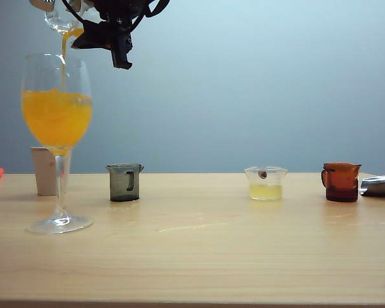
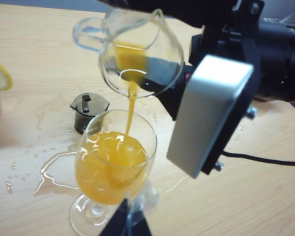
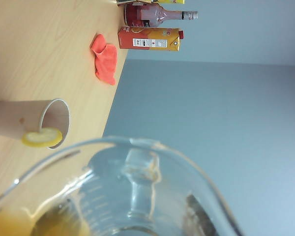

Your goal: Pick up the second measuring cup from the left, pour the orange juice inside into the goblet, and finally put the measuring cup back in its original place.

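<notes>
So in your exterior view, the right gripper (image 1: pixel 83 19) sits upper left, clamped on the second measuring cup (image 1: pixel 61 19), tipped over the goblet (image 1: pixel 56 128) with orange juice (image 1: pixel 56 119) streaming in. Your left wrist view shows the cup (image 2: pixel 137 54) mid-frame above the goblet (image 2: pixel 115 167), spilled liquid (image 2: pixel 49 169) at lower left; the left gripper (image 2: pixel 127 223) is shut and empty. Right wrist view: cup (image 3: pixel 123 196) fills the bottom.
</notes>
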Robot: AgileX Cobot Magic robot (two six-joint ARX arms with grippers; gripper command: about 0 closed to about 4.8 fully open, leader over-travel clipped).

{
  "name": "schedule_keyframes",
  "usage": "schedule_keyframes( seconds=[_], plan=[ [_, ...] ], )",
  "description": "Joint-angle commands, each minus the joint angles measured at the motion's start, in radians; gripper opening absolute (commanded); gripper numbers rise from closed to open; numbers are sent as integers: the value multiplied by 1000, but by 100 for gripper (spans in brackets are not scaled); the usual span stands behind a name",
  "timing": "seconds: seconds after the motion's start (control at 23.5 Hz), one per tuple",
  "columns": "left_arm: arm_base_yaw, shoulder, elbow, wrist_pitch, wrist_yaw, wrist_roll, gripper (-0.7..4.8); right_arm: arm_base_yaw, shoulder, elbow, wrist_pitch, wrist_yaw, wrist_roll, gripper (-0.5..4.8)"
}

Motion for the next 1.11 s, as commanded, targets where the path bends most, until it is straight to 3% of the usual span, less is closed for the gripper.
schedule_keyframes(
  seconds=[0.04, 1.11],
  plan=[
    [-1, -1, 2, -2, -2, 1, -6, 2, -8, 8, 31, 1, -43, -5],
    [-7, -1, 2, -2, -2, 0, -6, 19, -8, 7, 13, -2, -170, -5]
  ],
)
